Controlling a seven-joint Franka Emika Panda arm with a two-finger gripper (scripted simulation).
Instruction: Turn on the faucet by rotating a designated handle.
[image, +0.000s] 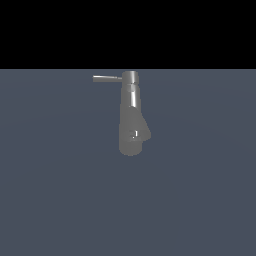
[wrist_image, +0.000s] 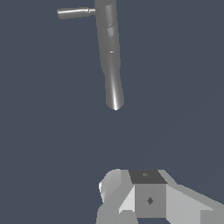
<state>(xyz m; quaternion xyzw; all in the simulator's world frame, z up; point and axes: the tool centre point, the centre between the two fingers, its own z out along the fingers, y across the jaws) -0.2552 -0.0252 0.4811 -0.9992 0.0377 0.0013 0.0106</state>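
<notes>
A grey metal faucet stands on a flat dark blue-grey ground. The handle, a thin straight rod, sticks out from the faucet's cylindrical cap toward the exterior view's left. The arm does not show in the exterior view. In the wrist view the faucet body and the handle lie well away from my gripper. Only blocky grey parts of the gripper show at the picture's edge, so I cannot tell how the jaws stand. It touches nothing.
The flat blue-grey ground spreads all around the faucet. A black band fills the exterior view above the ground.
</notes>
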